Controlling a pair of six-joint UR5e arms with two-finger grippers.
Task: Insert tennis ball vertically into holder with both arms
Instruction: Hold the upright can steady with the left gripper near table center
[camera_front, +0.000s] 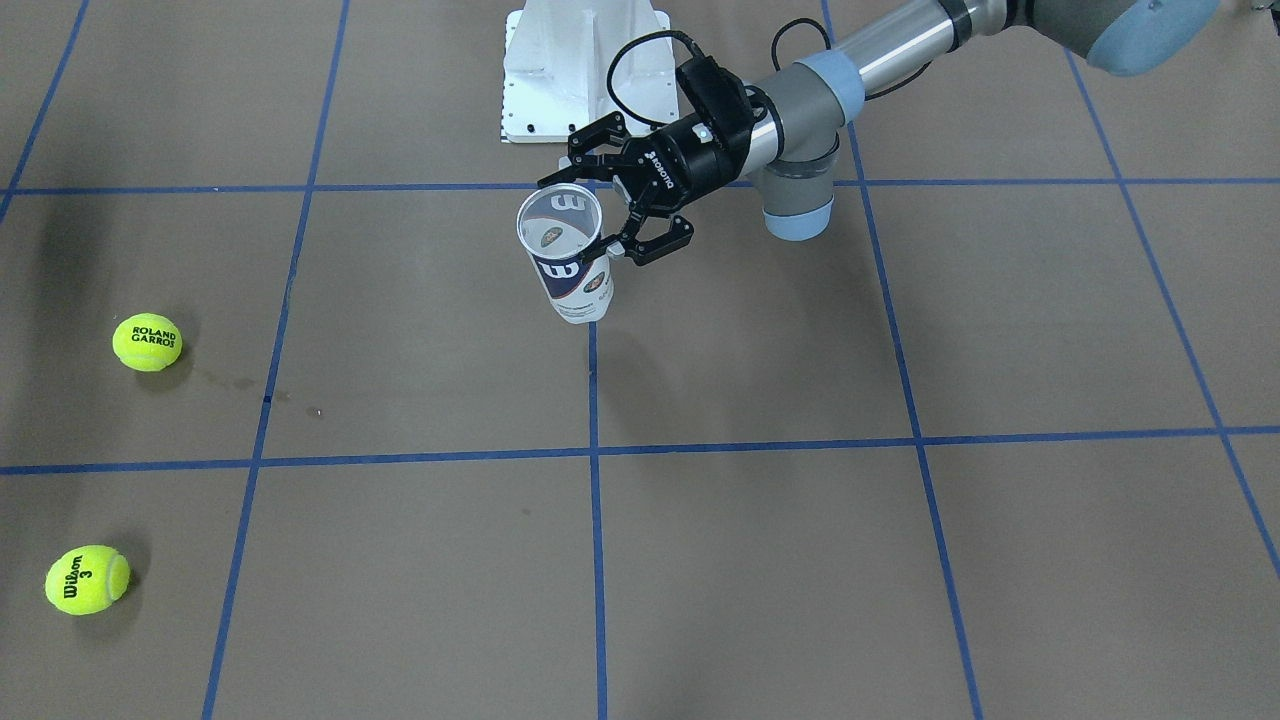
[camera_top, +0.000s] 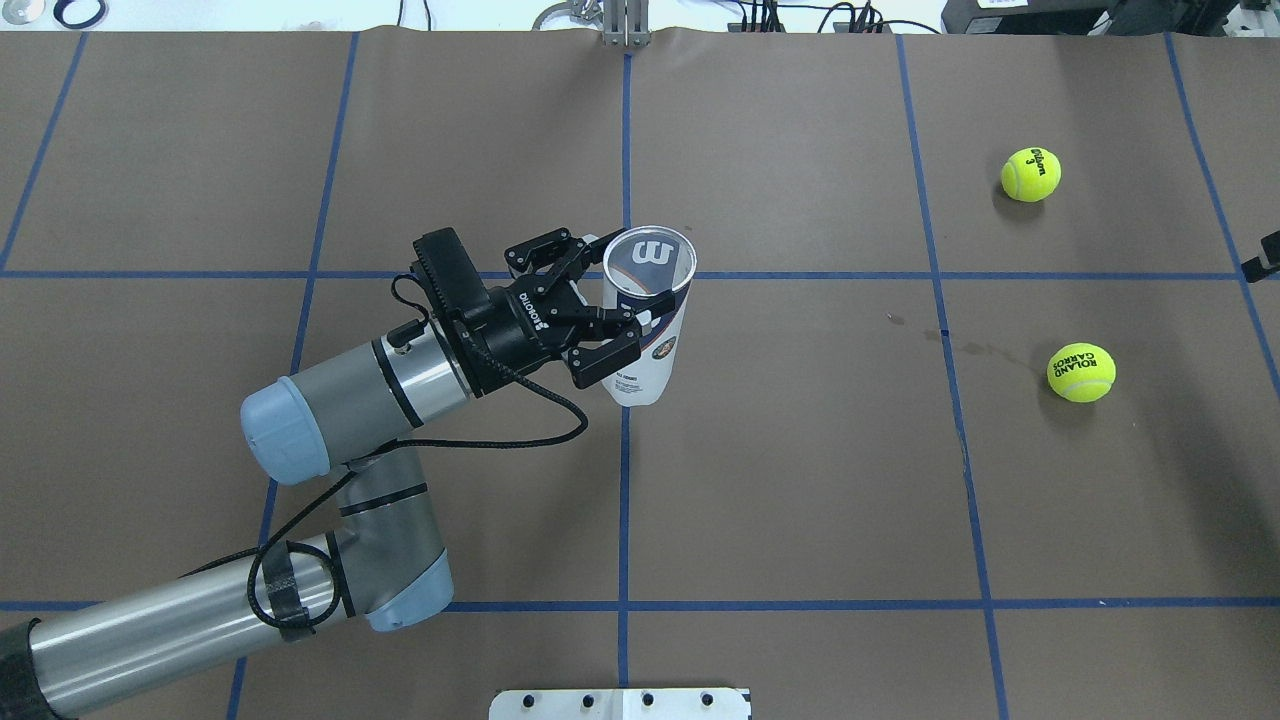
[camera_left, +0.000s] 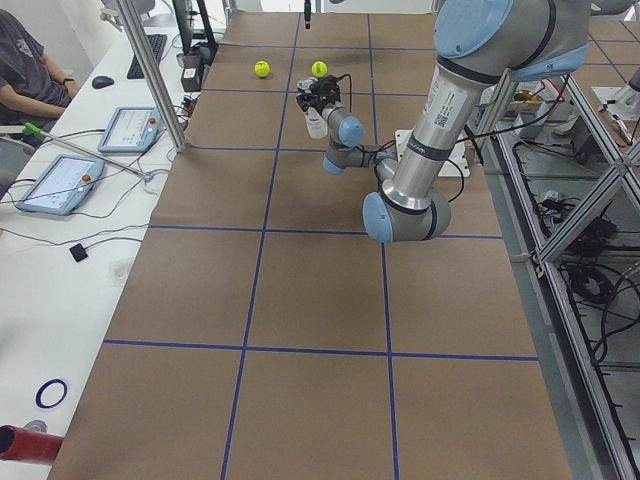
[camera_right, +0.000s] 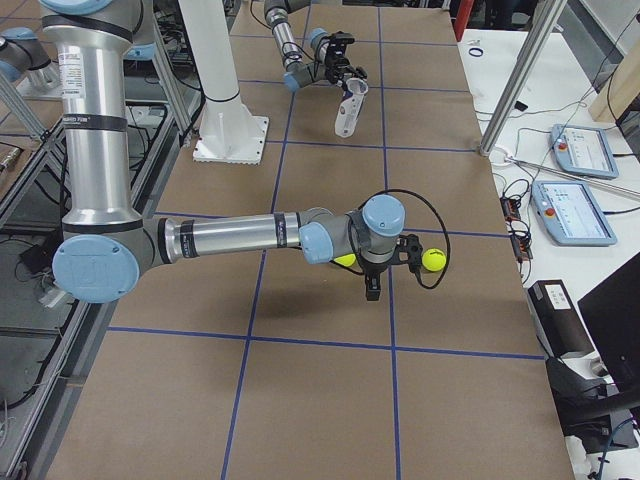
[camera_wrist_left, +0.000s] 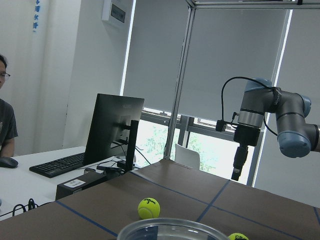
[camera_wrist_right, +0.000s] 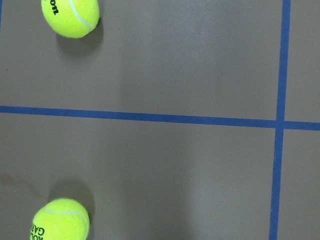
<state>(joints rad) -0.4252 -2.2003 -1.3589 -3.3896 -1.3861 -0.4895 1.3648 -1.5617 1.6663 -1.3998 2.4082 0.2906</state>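
Left fingers: here they are, the black fingers (camera_top: 605, 360) of the left gripper (camera_top: 612, 305), part-way open and clamped onto the holder (camera_top: 648, 350), one finger on each side just below its rim
Holder: caught between those fingers in a side-on grip, mouth upward and the body leaning a little; the navy-and-white label and its W show through the clear wall; whether the base touches the paper I cannot tell
Left arm: the left arm (camera_top: 360, 395) reaches in with its wrist lying roughly level, a black cable looping beside it
Right fingers: the right gripper (camera_right: 372, 290) points straight down over the table, well apart from the holder; it shows only small and side-on, so I cannot tell how far apart its fingers stand, but they hold nothing
Right arm: the right arm (camera_right: 240, 238) stretches out level above the table, with the wrist bent downward
Roland Garros ball: the Roland Garros ball (camera_top: 1081, 372) lies on the table out ahead of the left fingertips, well apart from them, and below the right gripper, off to one side of it
Wilson ball: the Wilson ball (camera_top: 1031, 174), marked 3, lies near the other ball but apart from it, below the right gripper on its other side
Table: the table (camera_top: 800, 480) is covered in brown paper gridded with blue tape
Pedestal: the white pedestal base (camera_front: 585, 70) stands behind the left gripper's wrist
Sidelines: a person (camera_left: 25, 70) sits at the white desk beside the table
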